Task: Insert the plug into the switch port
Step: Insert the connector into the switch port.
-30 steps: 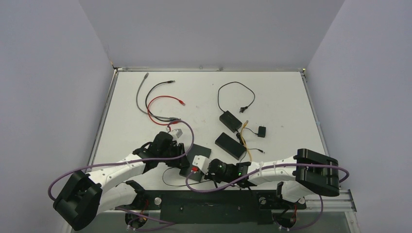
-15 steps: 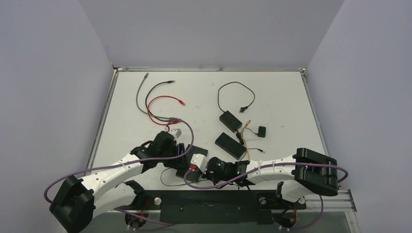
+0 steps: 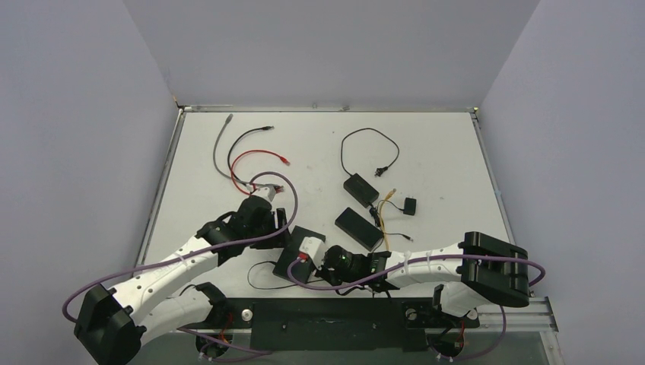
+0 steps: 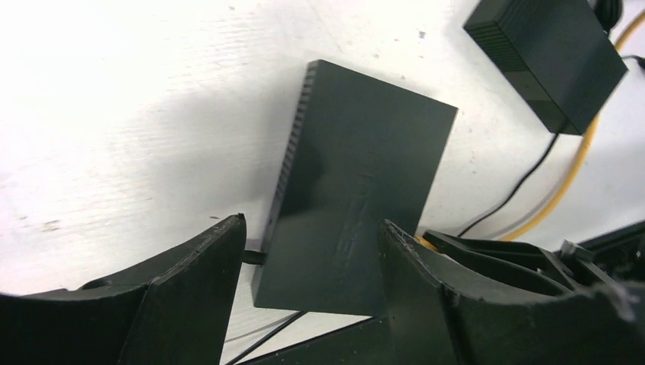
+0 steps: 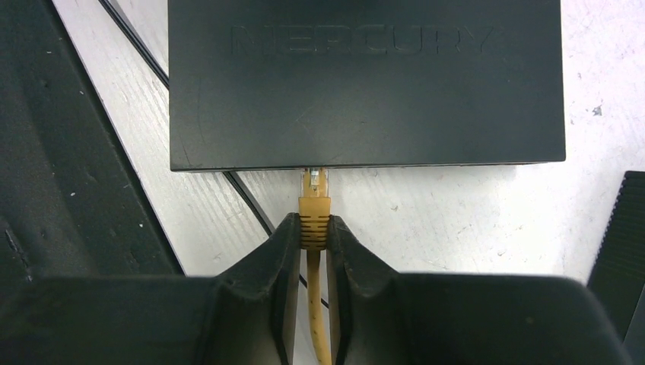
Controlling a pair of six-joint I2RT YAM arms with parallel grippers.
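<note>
right gripper point(image 5: 313, 228) pinches the yellow plug point(image 5: 314, 199), its tip at the switch point(image 5: 365, 84) edge. left gripper point(image 4: 312, 236) stands apart, open and lifted clear of the switch.

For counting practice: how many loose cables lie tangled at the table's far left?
3: grey cable on the left, black cable looping beside it, red cable below; near ends showing just past the left arm.

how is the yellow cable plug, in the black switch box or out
Barely in, if at all: the right gripper holds the yellow cable plug, clear tip just meeting the black switch box's edge.
</note>
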